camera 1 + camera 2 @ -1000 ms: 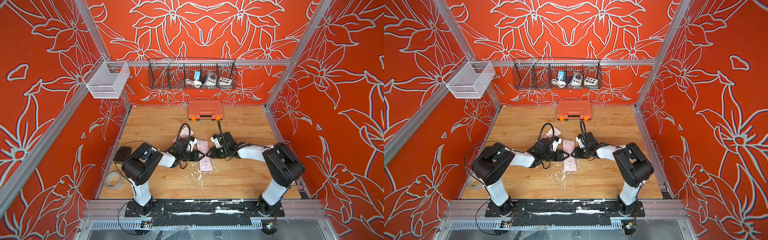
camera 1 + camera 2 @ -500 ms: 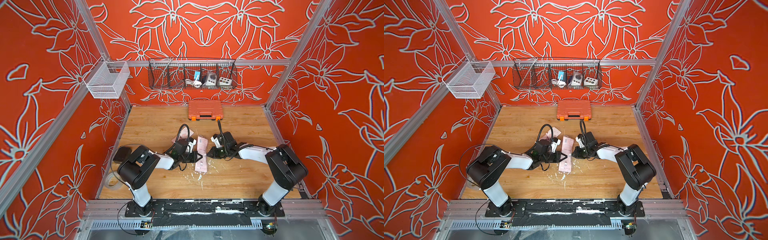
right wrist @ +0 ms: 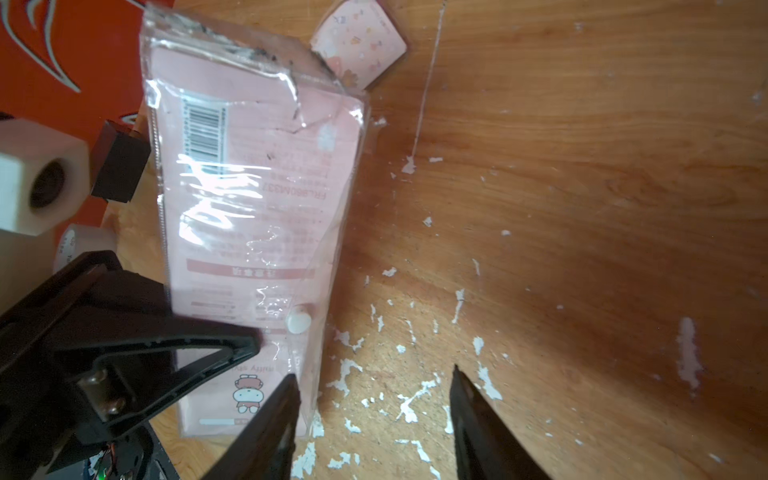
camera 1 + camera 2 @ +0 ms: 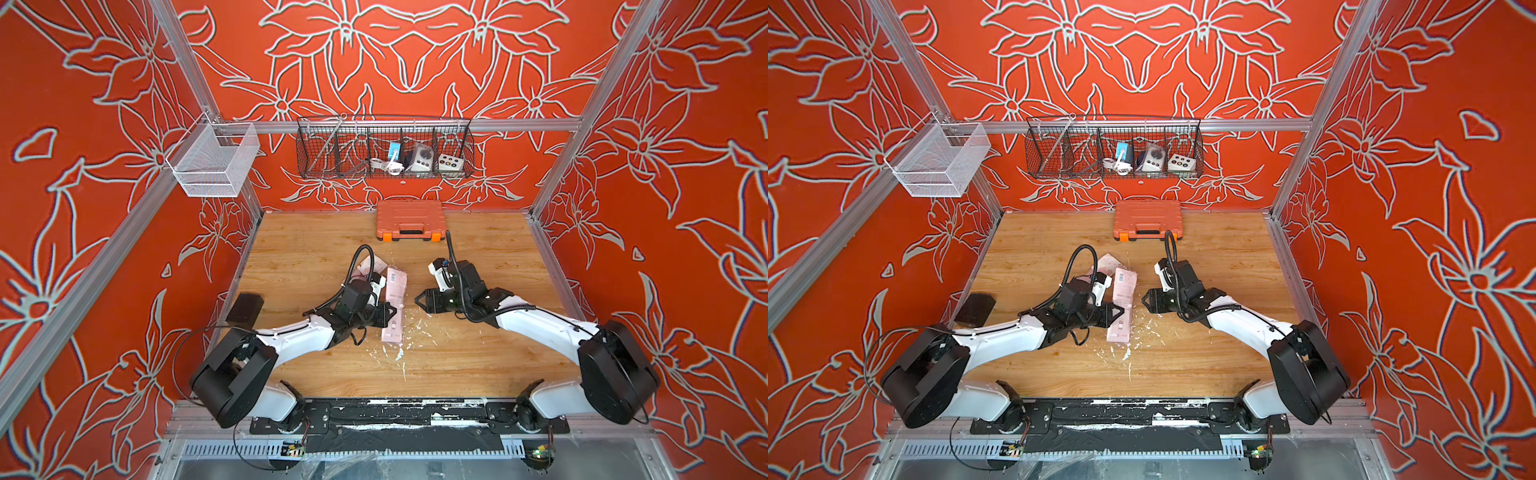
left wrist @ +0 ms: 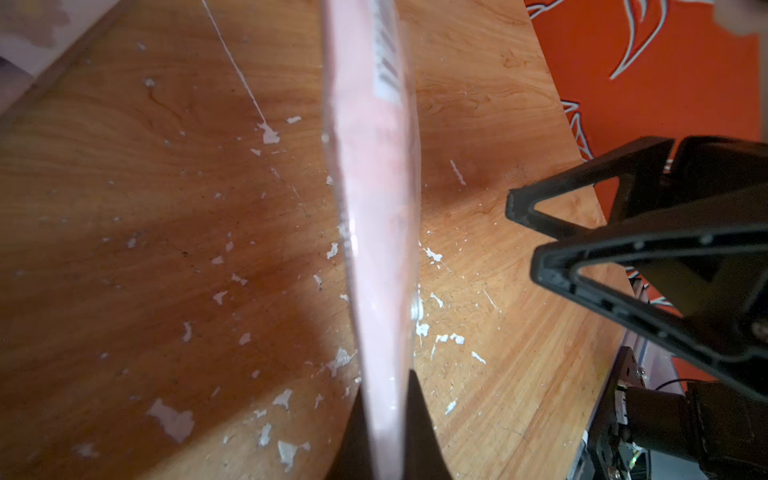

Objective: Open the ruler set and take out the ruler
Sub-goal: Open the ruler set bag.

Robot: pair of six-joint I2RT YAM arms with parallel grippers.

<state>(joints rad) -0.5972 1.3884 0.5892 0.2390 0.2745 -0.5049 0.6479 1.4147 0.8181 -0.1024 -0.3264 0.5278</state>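
Wooden desk [image 4: 457,365] nearest to us is grainy, with white flaked spots. Above it, we see the left end effector [image 4: 390,314] pinching one edge of the ruler set [image 4: 395,299], a flat pink pouch in glossy clear plastic. The right end effector [image 4: 417,302] is spread, just beside the pouch, not touching. Farther back lies a ribbed orange case [image 4: 409,219].

Your pink ruler set in its clear plastic pouch [image 4: 395,303] sits raised on a long edge, tilted, near the middle of the wooden table [image 4: 478,357]. The left gripper [image 4: 390,312] clamps its side. The printed back shows a barcode [image 3: 203,129], a white snap button [image 3: 299,322] and a small cartoon figure [image 3: 248,392]. One end of the plastic is crumpled and ragged.
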